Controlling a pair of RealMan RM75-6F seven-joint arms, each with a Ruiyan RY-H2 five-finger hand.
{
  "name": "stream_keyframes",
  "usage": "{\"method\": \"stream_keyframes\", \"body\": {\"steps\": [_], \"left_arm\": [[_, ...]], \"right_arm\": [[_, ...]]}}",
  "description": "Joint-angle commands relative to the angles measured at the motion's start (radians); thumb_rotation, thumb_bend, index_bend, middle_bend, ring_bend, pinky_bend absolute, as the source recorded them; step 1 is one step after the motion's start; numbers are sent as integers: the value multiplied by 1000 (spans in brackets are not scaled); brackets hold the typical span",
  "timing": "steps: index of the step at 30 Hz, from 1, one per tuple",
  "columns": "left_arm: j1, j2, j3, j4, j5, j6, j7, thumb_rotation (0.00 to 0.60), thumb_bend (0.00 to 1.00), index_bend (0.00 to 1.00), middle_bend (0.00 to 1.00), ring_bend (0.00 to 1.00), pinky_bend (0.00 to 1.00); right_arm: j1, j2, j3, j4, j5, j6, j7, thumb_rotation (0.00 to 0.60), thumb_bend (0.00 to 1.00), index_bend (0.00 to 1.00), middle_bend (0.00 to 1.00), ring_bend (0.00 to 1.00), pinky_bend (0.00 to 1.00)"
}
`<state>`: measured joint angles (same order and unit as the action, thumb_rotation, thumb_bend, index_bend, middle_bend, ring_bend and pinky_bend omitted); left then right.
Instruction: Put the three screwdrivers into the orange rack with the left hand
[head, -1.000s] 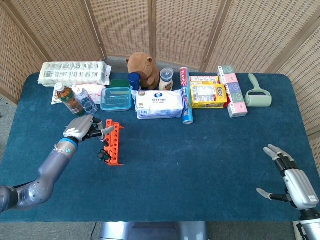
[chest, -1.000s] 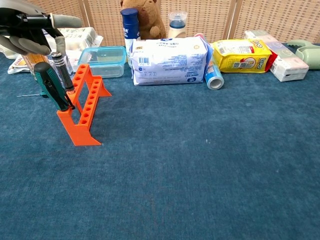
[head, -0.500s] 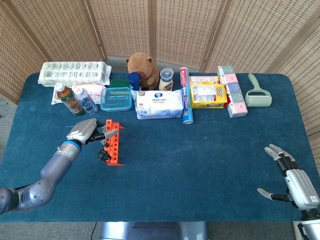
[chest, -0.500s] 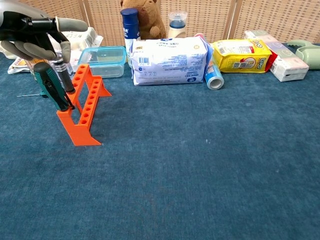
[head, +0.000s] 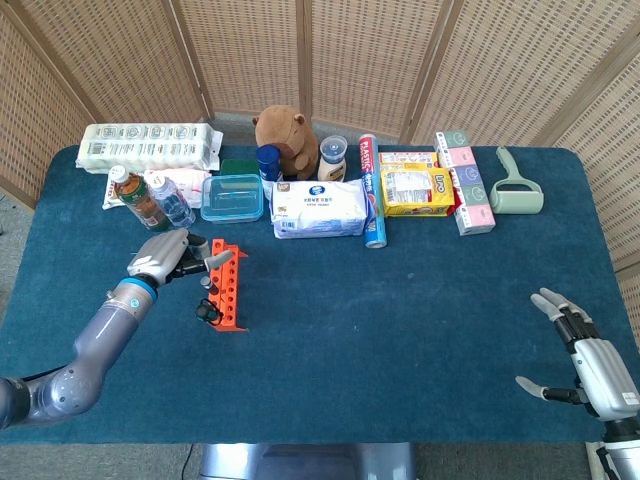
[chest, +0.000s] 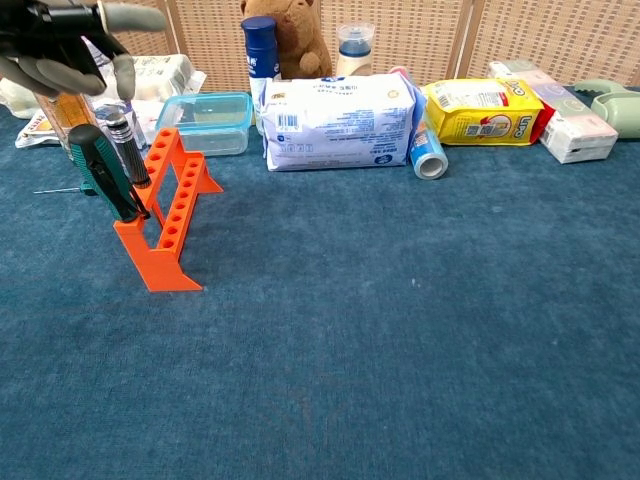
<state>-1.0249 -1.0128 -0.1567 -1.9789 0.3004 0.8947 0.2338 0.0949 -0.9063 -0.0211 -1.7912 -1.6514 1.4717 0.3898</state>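
The orange rack (head: 226, 285) (chest: 167, 213) stands left of centre on the blue table. Two screwdrivers lean in it. One has a green handle (chest: 97, 165) and the other a black handle (chest: 126, 152) (head: 205, 283). My left hand (head: 165, 257) (chest: 62, 45) hovers just above and left of the black handle. It holds nothing and has one finger stretched toward the rack. A thin metal shaft (chest: 55, 189) lies on the cloth left of the rack, its handle hidden. My right hand (head: 590, 365) hovers open at the near right edge.
Bottles (head: 135, 197), a clear lidded box (head: 232, 196) and a wipes pack (head: 320, 208) stand behind the rack. A plush toy (head: 286, 138), a yellow bag (head: 417, 189), boxes and a lint roller (head: 516, 184) line the back. An egg carton (head: 150, 146) is at back left.
My left hand has risen a little above the black-handled screwdriver. The screwdriver stays standing in the rack. The right hand has not moved.
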Motion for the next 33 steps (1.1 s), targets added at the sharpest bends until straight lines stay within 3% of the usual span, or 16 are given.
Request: {"method": "stream_keyframes", "body": {"steps": [1, 4, 5, 6, 7, 8, 10, 11, 18, 21, 24, 25, 27, 29, 33], "left_arm": [[46, 5, -14, 10, 78, 33, -40, 0, 0, 578, 971, 1000, 1000], [85, -2, 4, 39, 158, 76, -38, 0, 0, 578, 972, 1000, 1000], [102, -8, 11, 53, 184, 96, -38, 49, 0, 578, 972, 1000, 1000], [114, -14, 16, 65, 202, 114, -37, 109, 7, 578, 972, 1000, 1000], [125, -22, 25, 81, 221, 133, -30, 234, 31, 578, 972, 1000, 1000], [139, -34, 36, 101, 240, 156, -17, 401, 71, 578, 972, 1000, 1000], [162, -61, 55, 142, 269, 193, 4, 562, 146, 578, 972, 1000, 1000], [172, -73, 60, 158, 280, 201, 6, 599, 176, 578, 972, 1000, 1000], [221, -137, 75, 277, 303, 170, 2, 600, 202, 577, 995, 1000, 1000], [227, -168, 86, 333, 312, 154, 32, 600, 159, 564, 1000, 1000, 1000], [224, -181, 99, 367, 295, 118, 76, 600, 44, 316, 1000, 1000, 1000], [222, -186, 101, 375, 290, 114, 91, 600, 22, 191, 1000, 1000, 1000], [220, -198, 104, 391, 282, 109, 121, 600, 3, 48, 1000, 1000, 1000], [222, -208, 98, 399, 279, 103, 129, 600, 1, 0, 1000, 1000, 1000], [226, -213, 87, 405, 277, 88, 131, 600, 0, 0, 1000, 1000, 1000]], "right_arm": [[0, 0, 0, 0, -2, 1, 0, 600, 19, 70, 28, 0, 0], [-1, 1, -1, -1, -4, 3, 0, 600, 19, 70, 28, 0, 0], [-1, 1, -1, -1, -4, 3, 1, 600, 19, 70, 28, 0, 0], [-1, 1, -1, -1, -4, 2, 1, 600, 19, 70, 29, 0, 0], [0, 1, -1, -1, -4, 2, 0, 600, 19, 70, 29, 0, 0], [0, 0, -2, -2, -5, 1, -1, 600, 19, 70, 29, 0, 0], [0, 0, -2, -3, -8, 1, -5, 600, 20, 70, 28, 0, 0], [0, -1, -3, -4, -8, 1, -6, 600, 20, 70, 28, 0, 0], [3, -4, -6, -9, -11, -8, -20, 600, 19, 70, 28, 0, 0], [6, -6, -6, -10, -8, -17, -25, 600, 19, 70, 28, 0, 0], [9, -9, -6, -10, -3, -24, -30, 600, 19, 69, 28, 0, 0], [10, -10, -6, -10, -2, -26, -32, 600, 19, 68, 28, 0, 0], [13, -11, -6, -11, 3, -33, -35, 600, 19, 67, 29, 0, 0], [15, -12, -6, -11, 5, -38, -38, 600, 19, 67, 28, 0, 0], [17, -13, -6, -13, 6, -43, -43, 600, 19, 67, 29, 0, 0]]}}
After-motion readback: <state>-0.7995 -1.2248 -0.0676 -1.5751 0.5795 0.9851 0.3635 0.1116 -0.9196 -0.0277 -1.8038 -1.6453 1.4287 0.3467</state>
